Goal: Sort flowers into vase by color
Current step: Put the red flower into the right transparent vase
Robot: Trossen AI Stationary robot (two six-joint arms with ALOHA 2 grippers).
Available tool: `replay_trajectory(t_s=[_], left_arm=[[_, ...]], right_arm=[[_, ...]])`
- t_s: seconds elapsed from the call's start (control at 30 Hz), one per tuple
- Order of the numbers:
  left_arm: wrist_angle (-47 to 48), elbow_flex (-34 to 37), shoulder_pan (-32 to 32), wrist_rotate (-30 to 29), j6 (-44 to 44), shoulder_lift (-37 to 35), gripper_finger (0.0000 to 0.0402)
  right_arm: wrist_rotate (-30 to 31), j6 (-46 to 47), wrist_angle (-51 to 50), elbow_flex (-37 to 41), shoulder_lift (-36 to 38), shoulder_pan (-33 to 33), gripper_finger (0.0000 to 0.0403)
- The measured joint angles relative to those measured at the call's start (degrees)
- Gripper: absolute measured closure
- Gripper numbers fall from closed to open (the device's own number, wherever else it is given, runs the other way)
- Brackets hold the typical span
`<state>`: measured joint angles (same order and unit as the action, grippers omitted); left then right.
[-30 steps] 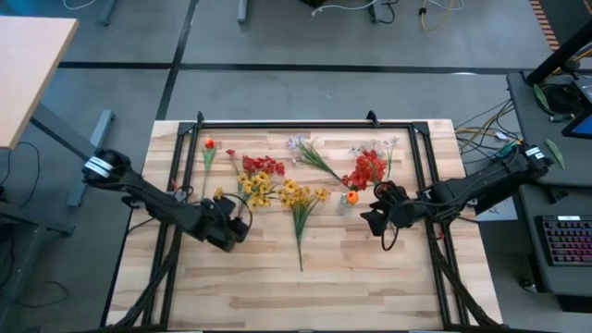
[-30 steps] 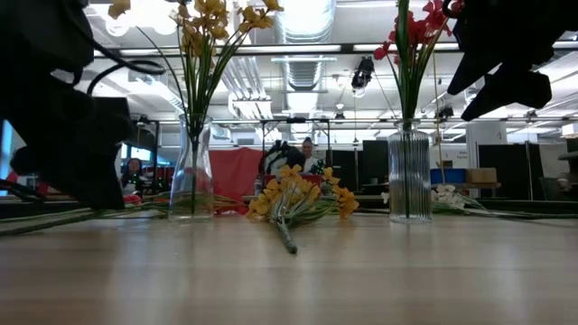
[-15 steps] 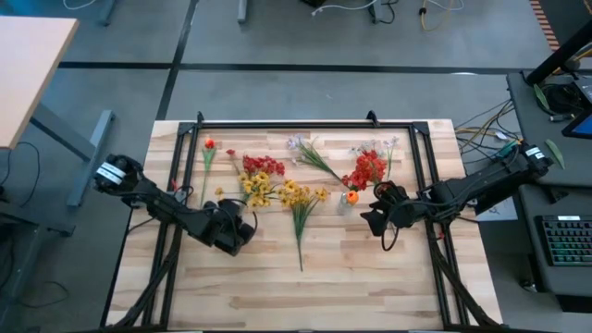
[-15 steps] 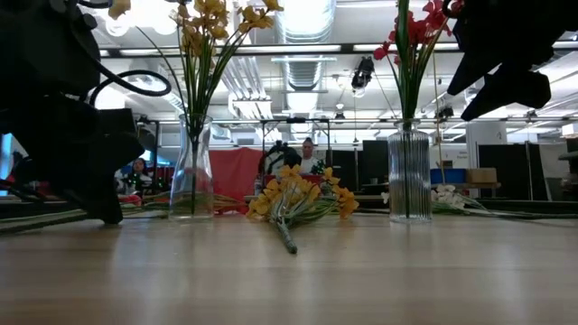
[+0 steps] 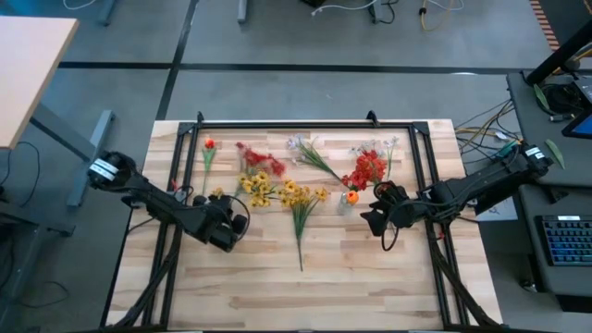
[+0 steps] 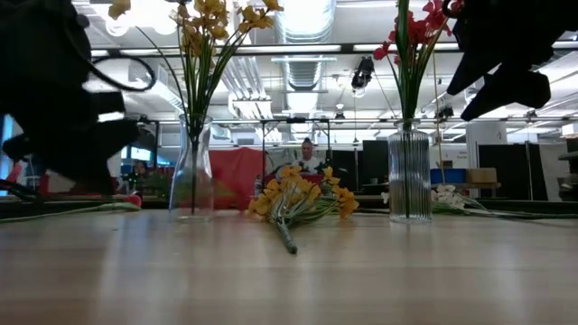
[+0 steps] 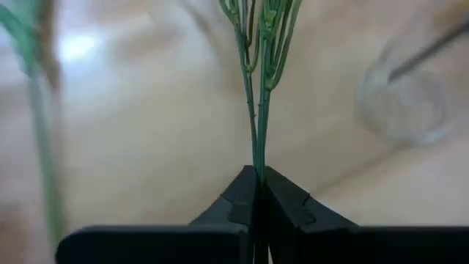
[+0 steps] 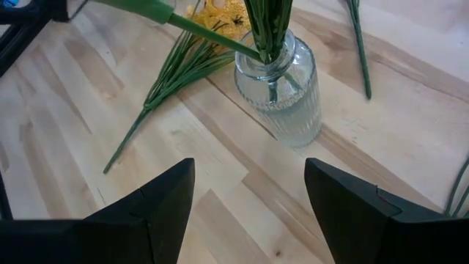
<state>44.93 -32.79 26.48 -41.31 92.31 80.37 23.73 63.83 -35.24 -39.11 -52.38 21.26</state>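
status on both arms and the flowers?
Left gripper shut on red spray's stem, red spray on table. Right gripper open, hovering by ribbed vase. Yellow spray loose mid-table.

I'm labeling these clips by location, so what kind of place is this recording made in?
Probably a robotics lab or open workshop: a wooden table fitted with a black frame, a neighbouring desk with a keyboard and loose cables, and bare ceiling ducts over a wide room.
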Motion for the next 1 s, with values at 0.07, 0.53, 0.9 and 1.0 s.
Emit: replay_trajectory(t_s=[0.07, 0.53, 0.9, 1.0], left_arm=[[4.7, -1.0, 0.0, -2.2, 0.3, -3.3, 0.0401], [43.7, -26.9, 0.0, -23.9, -5.2, -24.1, 0.0401], [2.9, -47.2, 6.0, -27.1, -71.5, -25.1, 0.0401], [-13.2, -46.4, 10.4, -21.5, -86.3, -24.3, 0.0401]], right_arm=[[0.3, 0.0, 0.0, 0.0, 0.0, 0.0, 0.0154], [0.3, -1.4, 1.4, 0.0, 0.0, 0.0, 0.0154], [-2.6, -3.8, 1.0, -0.5, 0.7, 2.4, 0.0154], [-4.0, -3.4, 1.4, -1.5, 1.4, 5.5, 0.0154]])
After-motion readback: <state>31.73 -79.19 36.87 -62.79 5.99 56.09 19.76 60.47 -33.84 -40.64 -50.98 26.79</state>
